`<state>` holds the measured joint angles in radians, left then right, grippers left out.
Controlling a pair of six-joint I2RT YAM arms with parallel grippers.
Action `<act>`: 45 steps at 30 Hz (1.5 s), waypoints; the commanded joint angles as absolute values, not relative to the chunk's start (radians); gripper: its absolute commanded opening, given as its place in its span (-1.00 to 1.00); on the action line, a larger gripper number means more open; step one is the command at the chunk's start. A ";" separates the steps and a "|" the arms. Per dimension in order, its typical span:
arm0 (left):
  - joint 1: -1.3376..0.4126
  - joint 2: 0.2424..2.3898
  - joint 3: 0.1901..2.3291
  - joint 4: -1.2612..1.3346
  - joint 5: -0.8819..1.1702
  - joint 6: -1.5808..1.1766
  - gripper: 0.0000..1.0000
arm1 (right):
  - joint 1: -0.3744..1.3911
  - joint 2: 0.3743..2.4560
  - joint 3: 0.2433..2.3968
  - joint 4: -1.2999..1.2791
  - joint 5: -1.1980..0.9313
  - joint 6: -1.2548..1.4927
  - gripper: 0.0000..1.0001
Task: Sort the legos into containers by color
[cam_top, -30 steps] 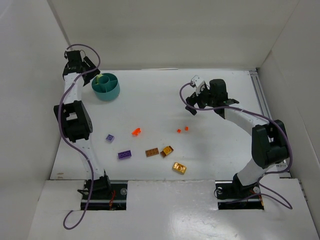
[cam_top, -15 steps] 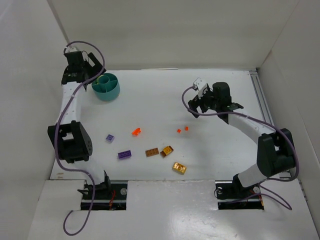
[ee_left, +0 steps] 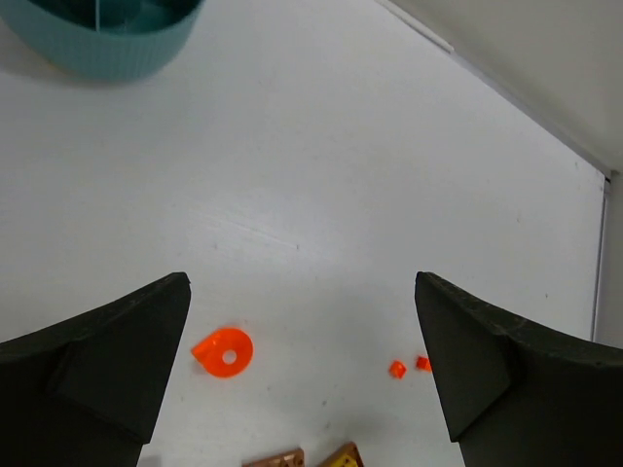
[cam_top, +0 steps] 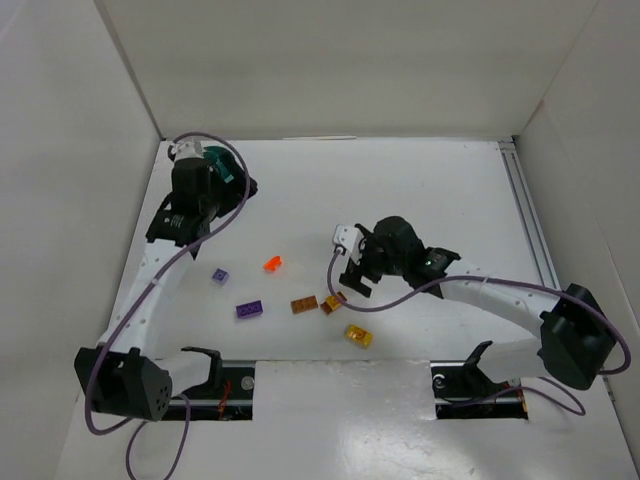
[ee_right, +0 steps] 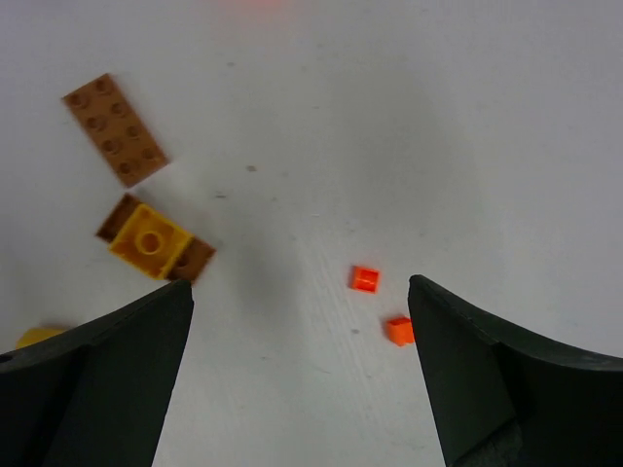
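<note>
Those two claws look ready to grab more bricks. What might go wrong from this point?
The open right gripper hangs over two tiny red-orange bricks lying close together; closing on one might flick the other away. The yellow brick sits on a brown piece; lifted as a pair, two colours could land in one compartment of the teal tub. The left gripper, also open, looks toward the same patch, so the arms may crowd each other.

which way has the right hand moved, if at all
Yes: the right hand came left and nearer, from well beyond the brown brick to just beside it.
</note>
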<state>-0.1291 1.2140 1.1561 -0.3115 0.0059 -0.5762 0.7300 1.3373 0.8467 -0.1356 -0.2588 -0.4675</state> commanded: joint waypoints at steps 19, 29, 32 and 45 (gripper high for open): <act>-0.262 0.736 0.873 -0.592 -0.140 -0.790 1.00 | 1.052 1.416 0.762 0.000 0.067 -0.152 0.55; -0.262 0.736 0.864 -0.601 -0.109 -0.781 1.00 | 1.086 1.513 0.801 0.000 0.087 -0.107 0.43; -0.262 0.745 0.854 -0.601 -0.109 -0.781 1.00 | 1.097 1.534 0.810 0.000 0.110 -0.086 0.35; -0.262 0.726 0.845 -0.601 -0.098 -0.762 1.00 | 1.097 1.546 0.832 0.000 0.173 -0.023 -0.58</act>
<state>-0.2604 0.7494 0.8566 -0.6056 -0.1040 -0.7792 1.0885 1.5791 0.8024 -0.0429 0.1425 -0.0521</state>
